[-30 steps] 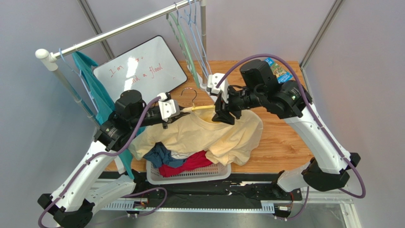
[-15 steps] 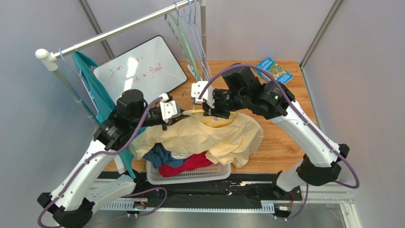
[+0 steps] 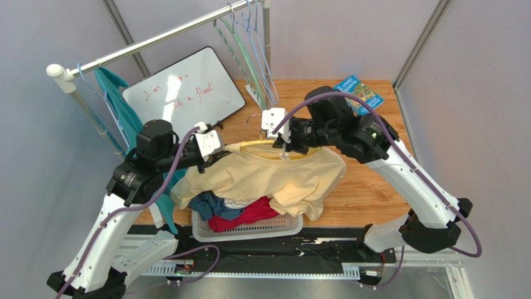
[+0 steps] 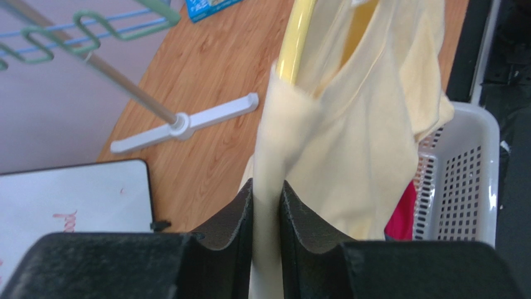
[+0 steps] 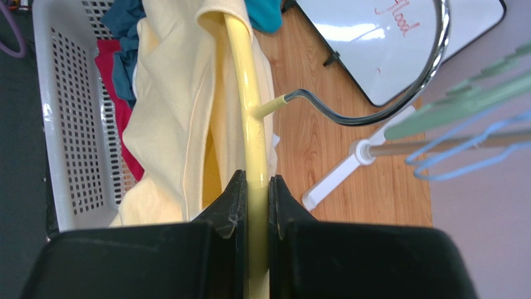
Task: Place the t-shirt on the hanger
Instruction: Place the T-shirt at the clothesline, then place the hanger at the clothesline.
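From the left side, my left gripper is pinched down on a fold of the large pale cream-yellow short-sleeved t-shirt, with only the cloth's thickness showing between the pads. Straight ahead of those fingers the fold rises to the shoulder seam, where one end of the thin bright yellow hanger slips into the fabric. So the hanger lies directly forward of the left fingers, its long axis roughly in line with them. The rest of the t-shirt hangs off to the right of the fingers, draping down over the white perforated plastic laundry basket. In the overhead view the bar runs across between the two grippers, with the neck opening around its middle. Further right, my right gripper is clamped directly on the bare yellow bar, which runs straight out from the fingertips. The silver metal hook branches off to the right of that line, ahead of the fingers. The cloth sits on the left of the bar and further along it. I judge the left arm is the nearer one to the unseated shoulder. The coming move probably turns on drawing that cloth along the bar's axis while the right grip steadies it.
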### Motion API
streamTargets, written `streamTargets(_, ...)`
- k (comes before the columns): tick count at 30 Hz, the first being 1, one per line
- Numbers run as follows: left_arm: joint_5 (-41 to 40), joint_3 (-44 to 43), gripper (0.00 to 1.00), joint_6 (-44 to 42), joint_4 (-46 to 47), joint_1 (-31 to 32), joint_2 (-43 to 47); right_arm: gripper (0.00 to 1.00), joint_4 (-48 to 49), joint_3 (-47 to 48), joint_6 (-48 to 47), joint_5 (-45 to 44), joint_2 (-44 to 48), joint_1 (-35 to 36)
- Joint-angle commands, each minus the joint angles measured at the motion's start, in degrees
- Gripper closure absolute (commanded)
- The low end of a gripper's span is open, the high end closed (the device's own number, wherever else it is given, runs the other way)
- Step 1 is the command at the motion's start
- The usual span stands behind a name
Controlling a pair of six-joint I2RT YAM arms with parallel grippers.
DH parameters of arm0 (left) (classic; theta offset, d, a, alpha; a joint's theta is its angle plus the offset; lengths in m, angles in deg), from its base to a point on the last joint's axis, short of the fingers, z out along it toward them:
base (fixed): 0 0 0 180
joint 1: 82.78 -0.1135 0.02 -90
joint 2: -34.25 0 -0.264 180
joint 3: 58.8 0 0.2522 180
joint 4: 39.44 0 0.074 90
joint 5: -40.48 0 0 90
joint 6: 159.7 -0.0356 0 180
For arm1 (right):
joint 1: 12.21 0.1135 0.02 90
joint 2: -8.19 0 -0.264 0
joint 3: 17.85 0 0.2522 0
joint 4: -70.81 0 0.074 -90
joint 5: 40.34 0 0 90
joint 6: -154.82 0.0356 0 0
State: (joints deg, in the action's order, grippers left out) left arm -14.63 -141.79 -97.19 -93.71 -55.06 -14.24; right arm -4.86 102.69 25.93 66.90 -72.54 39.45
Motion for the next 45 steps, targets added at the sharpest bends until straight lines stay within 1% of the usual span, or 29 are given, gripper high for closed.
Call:
streamTargets(1,-4.3,-2.1,0.74,-2.5,-8.4,-2.2,3.5,1.0,-3.0,0.4,-0.7,-4.1,6.0,-2.7)
streamTargets(6,-7.0,0.4,0.72,-4.1,-10.3,-3.5,5.1,1.0,-3.0,0.3,-0.5,-4.1,7.7,-3.6)
streamTargets(8,-6.5,0.3,0.73,-3.4,-9.9,-4.3,5.5,1.0,-3.4,0.2,-0.5,-3.8,8.1,-3.6)
streamTargets(10,-4.7,-0.6,0.69,-2.2,-8.1,-4.6,5.9,1.0,-3.4,0.2,-0.6,-3.4,8.2,-3.6)
streamTargets(11,-3.6,-1.3,0.67,-1.4,-7.3,-4.7,6.1,1.0,-3.5,0.3,-0.7,-3.3,7.9,-3.6)
streamTargets(12,-0.7,-2.7,0.59,-1.3,-6.4,-4.7,6.0,1.0,-3.5,0.5,-0.7,-3.0,7.8,-3.6)
streamTargets(14,3.1,-4.9,0.48,-1.9,-6.6,-4.7,4.6,1.0,-3.3,1.0,-0.7,-2.1,7.4,-3.6)
streamTargets(15,5.9,-7.1,0.39,-1.8,-7.3,-4.5,3.7,1.0,-3.1,1.1,-0.7,-1.9,6.9,-3.6)
streamTargets(17,6.7,-9.2,0.34,-1.9,-8.4,-3.4,0.6,1.0,-2.2,1.7,-0.3,-1.2,6.6,-3.6)
streamTargets(18,5.9,-10.7,0.3,-3.3,-10.4,-2.8,-0.5,1.0,-2.0,1.9,-0.3,-1.1,6.3,-3.6)
streamTargets(20,4.2,-11.2,0.29,-4.9,-11.2,-1.6,-2.6,1.0,-1.7,3.0,-0.2,-1.3,6.0,-3.5)
streamTargets(23,0.4,-10.7,0.29,-5.9,-12.7,-1.6,-4.3,1.0,-0.9,3.3,-0.4,-2.9,6.5,-3.6)
streamTargets(25,-1.9,-11.4,0.28,-8.2,-16.4,-1.7,-5.5,1.0,-0.4,3.3,-0.7,-4.4,7.3,-3.6)
streamTargets(30,-4.8,-10.4,0.23,-10.0,-20.6,-6.1,-4.4,1.0,0.8,5.3,-1.3,-7.0,8.0,-4.1)
streamTargets(34,-7.7,-8.1,0.23,-12.6,-24.2,-7.6,-4.2,1.0,2.4,8.4,-0.7,-8.1,8.0,-4.5)
streamTargets(38,-9.2,-6.1,0.25,-12.7,-24.7,-8.6,-4.4,1.0,3.8,10.5,-0.8,-9.1,8.1,-4.5)
streamTargets(40,-10.8,-6.5,0.3,-12.8,-24.1,-10.7,-5.7,1.0,3.8,11.7,-1.1,-9.4,8.2,-4.5)
streamTargets(41,-11.7,-7.6,0.39,-12.2,-23.8,-11.5,-6.2,1.0,3.8,11.7,-1.2,-9.5,8.4,-4.6)
streamTargets(43,-12.2,-8.8,0.48,-11.7,-22.2,-13.2,-6.9,1.0,3.4,11.1,-1.7,-9.8,8.7,-4.5)
streamTargets(44,-12.8,-10.0,0.55,-11.6,-21.0,-14.6,-6.9,1.0,3.4,10.6,-2.0,-10.1,8.9,-4.5)
streamTargets(45,-13.0,-10.6,0.58,-12.1,-20.8,-15.2,-6.8,1.0,3.4,9.9,-2.2,-10.5,9.4,-4.5)
